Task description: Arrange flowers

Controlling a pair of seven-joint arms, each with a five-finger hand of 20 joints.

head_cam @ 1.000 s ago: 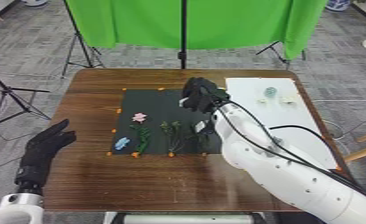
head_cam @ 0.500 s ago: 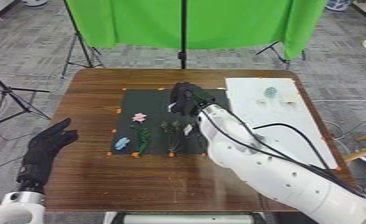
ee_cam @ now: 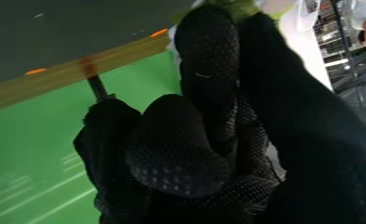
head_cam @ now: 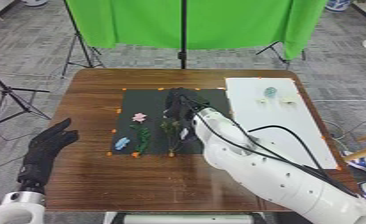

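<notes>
At centre, right hand over black mat, cannot tell its grip, pink flower nearby, lower left, relaxed left hand

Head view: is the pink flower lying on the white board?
No, the pink flower lies on the dark mat, left of the right hand.

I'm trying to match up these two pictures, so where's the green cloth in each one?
Head view: the green cloth hangs across the top, behind the table.
Right wrist view: the cloth is beside the right hand, across a strip of table from the dark mat.
Shared landmark: that mat's orange-marked edge.
</notes>
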